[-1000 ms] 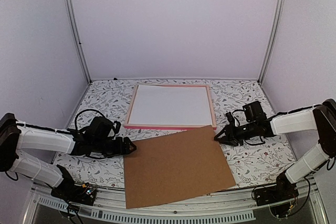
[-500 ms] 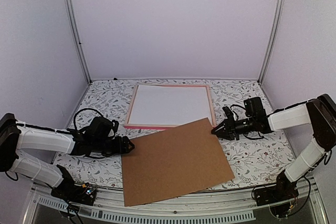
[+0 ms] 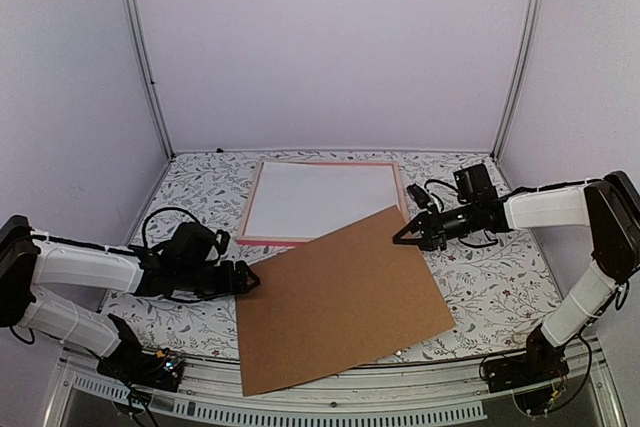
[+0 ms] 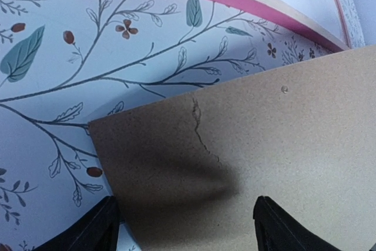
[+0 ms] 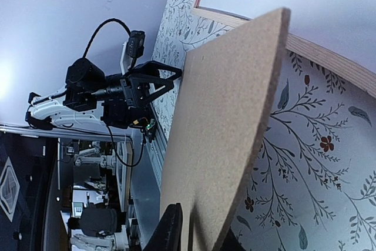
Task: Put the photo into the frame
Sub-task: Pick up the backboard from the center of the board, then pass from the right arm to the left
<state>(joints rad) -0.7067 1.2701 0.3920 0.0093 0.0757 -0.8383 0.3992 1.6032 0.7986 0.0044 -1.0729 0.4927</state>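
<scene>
The right hand (image 3: 402, 238) pinches the backing board's (image 3: 340, 312) one-o'clock corner, left hand (image 3: 250, 282) spread wide at nine — photo unseen, frame (image 3: 280, 240) seemingly awaiting it.

White left arm (image 3: 85, 267), white right arm (image 3: 545, 209), black joints, looped cables, black left end effector (image 3: 250, 280), black right end effector (image 3: 400, 238)

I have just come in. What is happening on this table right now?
The right pincer grips the brown backing board near its far corner and holds that side tilted up, over the near right corner of the pink frame. The left pincer is open, low over the table, with the board's left corner between its fingers. A white sheet fills the frame. No photo is visible at this moment.
</scene>
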